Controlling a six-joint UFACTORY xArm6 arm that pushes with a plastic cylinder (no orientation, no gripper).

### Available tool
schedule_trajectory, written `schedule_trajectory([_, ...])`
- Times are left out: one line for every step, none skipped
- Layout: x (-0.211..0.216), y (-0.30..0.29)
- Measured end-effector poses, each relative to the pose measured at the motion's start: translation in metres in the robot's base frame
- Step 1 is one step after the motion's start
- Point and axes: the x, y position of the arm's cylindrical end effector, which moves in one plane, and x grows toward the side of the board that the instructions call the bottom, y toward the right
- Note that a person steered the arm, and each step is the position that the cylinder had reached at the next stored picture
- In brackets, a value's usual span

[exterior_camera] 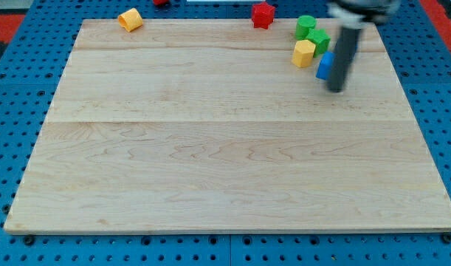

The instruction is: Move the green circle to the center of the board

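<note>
The green circle (305, 26) sits near the board's (210, 162) top edge, toward the view's right; it is a round block seen from above at a slant, so no long axis or facing direction can be made out. Just below and right of it lies a second green block (319, 39), shape unclear, touching or nearly touching it; below that pair sits a yellow block (303, 53), roughly hexagonal. A blue block (325, 66) lies to the right of the yellow one, partly hidden behind the rod.

The arm enters from the view's top right, blurred; its dark rod hangs nearly upright, and the tip (334, 89) is moving low over the board just below the blue block, right of and below the green circle, apart from it. The rod has no jaws, so nothing is gripped.

A red block (263, 14) stands at the top edge, left of the green circle; an orange-yellow block (130, 19) sits at the top left corner. The green circle is close to the top edge, while bare wood stretches below and left of the cluster toward the middle.
</note>
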Motion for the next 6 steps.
schedule_trajectory([-0.096, 0.097])
schedule_trajectory([-0.153, 0.027])
schedule_trajectory([-0.164, -0.004])
schedule_trajectory([-0.164, -0.061])
schedule_trajectory([-0.105, -0.126])
schedule_trajectory([-0.026, -0.154])
